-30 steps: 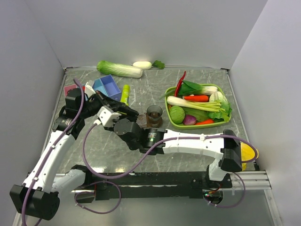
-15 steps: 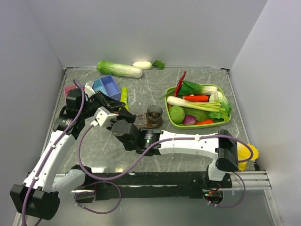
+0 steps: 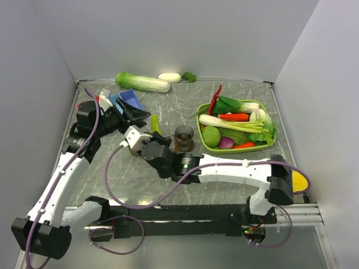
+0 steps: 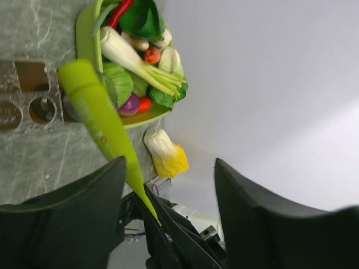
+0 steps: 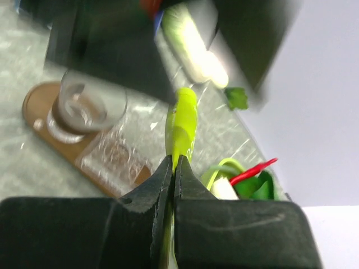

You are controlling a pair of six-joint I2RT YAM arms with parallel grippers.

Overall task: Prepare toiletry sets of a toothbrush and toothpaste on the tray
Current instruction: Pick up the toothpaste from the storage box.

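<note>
left claw (image 4: 168, 162): fingers apart. The tube is just beyond their tips; can't tell if it touches.
right claw (image 5: 173, 165): fingers together, clamped on the thin tapered tail of the toothpaste (image 5: 182, 120).
right arm: reaches across from the right base to the left half of the counter (image 3: 235, 92), with the claw over the tray.
left arm: stretched to the far left, wrist beside the blue box (image 3: 132, 100), claw facing the right claw.
toothpaste: light-green tube, off the counter. Its tail is in the right claw and its wide end sticks out free toward the far side. In the top view it sits between the blue box and the tumbler, and it is not on the tray.
tray (image 5: 33, 112): dark brown oval board, flat on the counter mid-scene, beneath the right claw.
tumbler (image 5: 92, 103): dark, see-through, upright on the tray.
also on tray: a clear item beside the tumbler; too blurred to name.
basket (image 3: 221, 150): lime green, right of the tray, full of vegetables.
cabbage (image 3: 143, 83): lies on the counter along the far wall, well apart from the tray.
</note>
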